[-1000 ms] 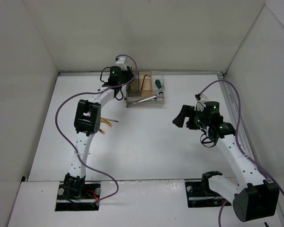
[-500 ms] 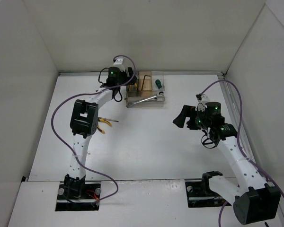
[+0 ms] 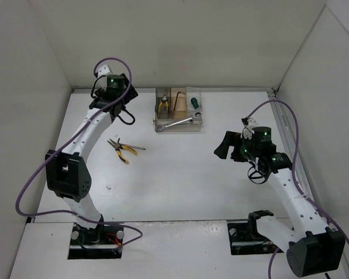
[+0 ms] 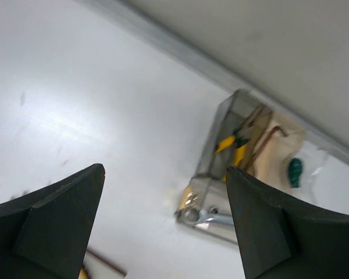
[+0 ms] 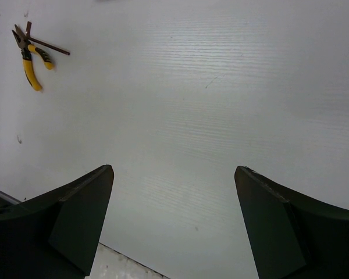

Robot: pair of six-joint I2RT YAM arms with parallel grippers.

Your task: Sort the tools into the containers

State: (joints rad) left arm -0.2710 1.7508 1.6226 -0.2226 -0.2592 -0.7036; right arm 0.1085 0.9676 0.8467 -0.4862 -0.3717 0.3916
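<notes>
The containers are one clear organizer box (image 3: 158, 124) at the back centre. Its left compartment holds yellow-handled pliers (image 3: 163, 104), the tan middle one a hex key (image 3: 177, 99), the right one a green-handled screwdriver (image 3: 193, 103). A silver wrench (image 3: 180, 122) lies in the front tray. A second pair of yellow pliers (image 3: 121, 150) and a thin dark rod (image 3: 135, 147) lie on the table left of centre. My left gripper (image 3: 123, 110) hangs open and empty, left of the box (image 4: 220, 131). My right gripper (image 3: 223, 145) is open and empty over bare table at the right.
White walls close in the table on three sides, with a metal strip (image 3: 232, 89) along the back edge. Purple cables (image 3: 41, 174) loop off both arms. The loose pliers (image 5: 30, 61) and rod (image 5: 49, 46) sit far left in the right wrist view.
My left gripper has opened over the box's left compartment, left the yellow pliers there, and swung away to the left. The right arm has not moved.
</notes>
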